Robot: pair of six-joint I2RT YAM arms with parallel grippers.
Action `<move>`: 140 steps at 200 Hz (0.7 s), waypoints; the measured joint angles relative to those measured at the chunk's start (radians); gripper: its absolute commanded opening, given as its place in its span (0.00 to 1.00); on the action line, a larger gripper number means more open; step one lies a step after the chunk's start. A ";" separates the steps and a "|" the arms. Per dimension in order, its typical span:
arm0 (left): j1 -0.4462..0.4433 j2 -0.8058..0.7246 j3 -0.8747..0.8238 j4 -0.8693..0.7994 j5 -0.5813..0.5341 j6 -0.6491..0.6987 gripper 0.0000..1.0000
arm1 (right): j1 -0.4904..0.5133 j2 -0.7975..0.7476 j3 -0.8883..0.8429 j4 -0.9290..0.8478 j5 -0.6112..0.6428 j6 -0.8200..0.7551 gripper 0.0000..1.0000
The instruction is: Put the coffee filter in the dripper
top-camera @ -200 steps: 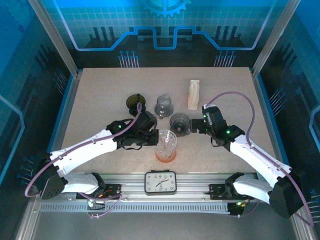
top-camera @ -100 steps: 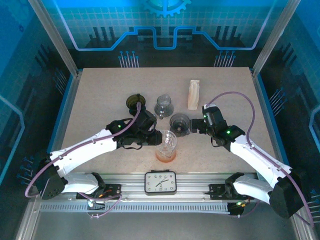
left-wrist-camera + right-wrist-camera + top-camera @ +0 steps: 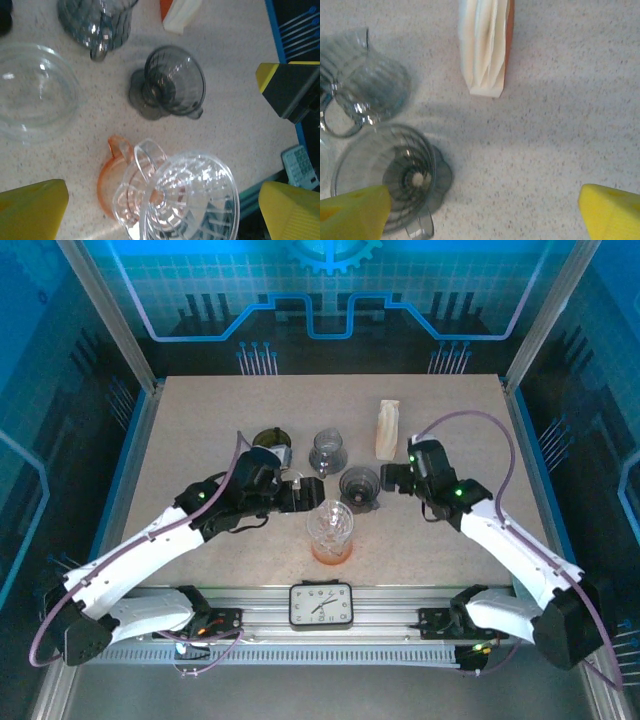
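The coffee filter stack (image 3: 388,428), white and folded, stands at the back of the table (image 3: 200,420); in the right wrist view the filter stack (image 3: 485,45) lies straight ahead. A clear dripper (image 3: 331,525) sits on an orange base (image 3: 106,181) near the front. A grey dripper (image 3: 358,487) stands behind it. My left gripper (image 3: 298,492) is open, up and left of the clear dripper (image 3: 187,195), not touching it. My right gripper (image 3: 388,480) is open beside the grey dripper (image 3: 390,175), with bare table between its fingers (image 3: 612,215).
A grey glass pitcher (image 3: 327,450) and a dark round piece (image 3: 270,445) stand behind the drippers. A clear glass bowl (image 3: 35,90) lies left of the grey dripper (image 3: 170,87). A clock (image 3: 322,604) sits on the front rail.
My left gripper has opened, let go of the clear dripper and moved up and toward the back of the table. The right gripper has shifted slightly toward the filter stack.
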 measured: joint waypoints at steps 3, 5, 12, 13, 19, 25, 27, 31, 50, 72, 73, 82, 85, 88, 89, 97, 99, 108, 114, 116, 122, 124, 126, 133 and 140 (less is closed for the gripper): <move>0.003 -0.003 -0.005 0.006 -0.004 0.002 0.99 | -0.007 0.011 0.014 0.001 -0.002 0.000 0.91; 0.006 -0.006 -0.008 0.010 -0.005 0.004 0.99 | -0.013 0.020 0.025 0.002 -0.006 -0.005 0.90; 0.013 -0.012 -0.019 0.022 -0.012 0.008 0.99 | -0.031 0.046 0.057 0.001 -0.017 -0.008 0.87; 0.014 -0.012 -0.021 0.023 -0.013 0.009 0.99 | -0.033 0.049 0.061 0.001 -0.019 -0.006 0.87; 0.019 -0.018 -0.031 0.034 -0.019 0.018 0.99 | -0.051 0.074 0.090 0.002 -0.028 -0.008 0.84; 0.024 -0.024 -0.043 0.046 -0.025 0.027 0.99 | -0.067 0.096 0.115 0.002 -0.037 -0.009 0.81; 0.025 -0.025 -0.045 0.048 -0.026 0.029 0.99 | -0.074 0.106 0.127 0.001 -0.043 -0.007 0.80; 0.027 -0.029 -0.053 0.055 -0.031 0.034 0.99 | -0.085 0.124 0.144 0.003 -0.048 -0.008 0.78; 0.031 -0.050 -0.085 0.083 -0.053 0.057 0.99 | -0.132 0.228 0.245 -0.003 -0.079 -0.013 0.67; 0.034 -0.073 -0.122 0.108 -0.075 0.074 0.99 | -0.154 0.375 0.377 -0.018 -0.105 -0.029 0.56; 0.034 -0.074 -0.123 0.109 -0.076 0.074 0.99 | -0.154 0.386 0.386 -0.019 -0.106 -0.029 0.56; 0.037 -0.080 -0.137 0.119 -0.083 0.076 0.99 | -0.154 0.440 0.435 -0.025 -0.113 -0.026 0.55; 0.038 -0.081 -0.142 0.122 -0.084 0.077 0.99 | -0.154 0.457 0.450 -0.026 -0.114 -0.026 0.55; 0.040 -0.082 -0.146 0.126 -0.087 0.078 0.99 | -0.154 0.474 0.465 -0.029 -0.117 -0.025 0.55; 0.040 -0.083 -0.148 0.127 -0.087 0.078 0.99 | -0.154 0.478 0.469 -0.030 -0.117 -0.024 0.55; 0.042 -0.084 -0.159 0.131 -0.091 0.079 0.99 | -0.153 0.521 0.504 -0.033 -0.119 -0.018 0.54; 0.043 -0.084 -0.161 0.131 -0.092 0.079 0.99 | -0.152 0.528 0.510 -0.034 -0.118 -0.016 0.54; 0.046 -0.084 -0.168 0.130 -0.097 0.079 0.99 | -0.148 0.566 0.540 -0.034 -0.113 -0.006 0.54; 0.048 -0.084 -0.172 0.131 -0.099 0.082 0.99 | -0.145 0.591 0.560 -0.040 -0.103 0.002 0.52; 0.048 -0.084 -0.172 0.131 -0.099 0.082 0.99 | -0.144 0.596 0.566 -0.041 -0.098 0.005 0.52; 0.050 -0.084 -0.173 0.131 -0.101 0.083 0.99 | -0.138 0.618 0.587 -0.048 -0.088 0.013 0.50; 0.051 -0.084 -0.173 0.131 -0.102 0.084 0.99 | -0.135 0.628 0.596 -0.050 -0.084 0.016 0.49; 0.051 -0.084 -0.173 0.131 -0.103 0.084 0.99 | -0.133 0.634 0.602 -0.051 -0.082 0.016 0.49; 0.053 -0.084 -0.174 0.132 -0.106 0.086 0.99 | -0.124 0.661 0.632 -0.060 -0.068 0.027 0.47; 0.056 -0.084 -0.176 0.137 -0.107 0.086 0.99 | -0.114 0.690 0.669 -0.069 -0.054 0.037 0.46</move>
